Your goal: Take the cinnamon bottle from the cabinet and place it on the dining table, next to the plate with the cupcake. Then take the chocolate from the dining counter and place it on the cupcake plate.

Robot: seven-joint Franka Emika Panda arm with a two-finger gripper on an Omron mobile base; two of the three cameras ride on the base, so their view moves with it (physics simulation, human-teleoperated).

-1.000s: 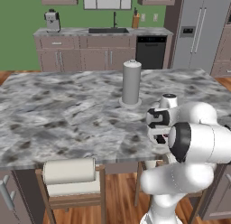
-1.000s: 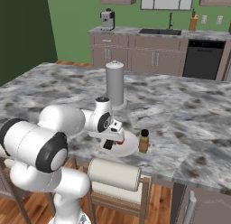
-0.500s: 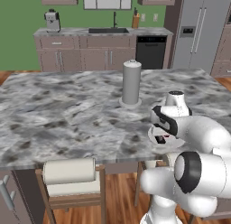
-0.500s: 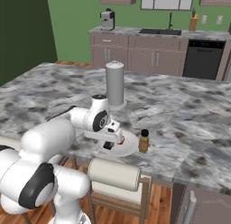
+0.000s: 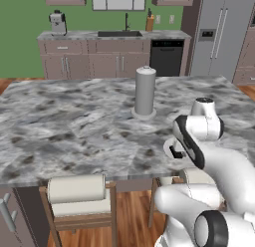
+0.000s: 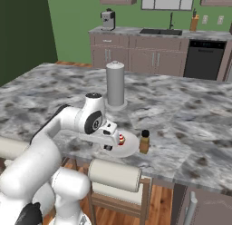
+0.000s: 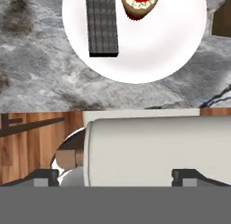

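hovering over the near edge of the worktop (image 6: 190,124), our end effector (image 6: 110,140) stands with its jaws spread wide and nothing between them; in the hand view its two dark fingertips (image 7: 45,175) sit far apart at the bottom. we see the plate (image 7: 135,60) resting on the marble close to that near edge. on it lies the chocolate (image 7: 103,24), a flat black ribbed bar, and just beside the bar sits the cupcake (image 7: 140,4) with its red top, the two close but apart. from the right base view the cupcake (image 6: 121,139) shows at the end effector's side on the plate (image 6: 129,149), and the cinnamon bottle (image 6: 144,142) stands upright on the worktop just beside the plate's rim, black cap up. we also see a tall grey cylinder (image 5: 145,91) standing upright toward the middle of the worktop, well apart from the plate. below the near edge sits a chair (image 5: 77,196) with a pale rolled backrest, and a second chair (image 6: 114,178) shows under the plate's spot.
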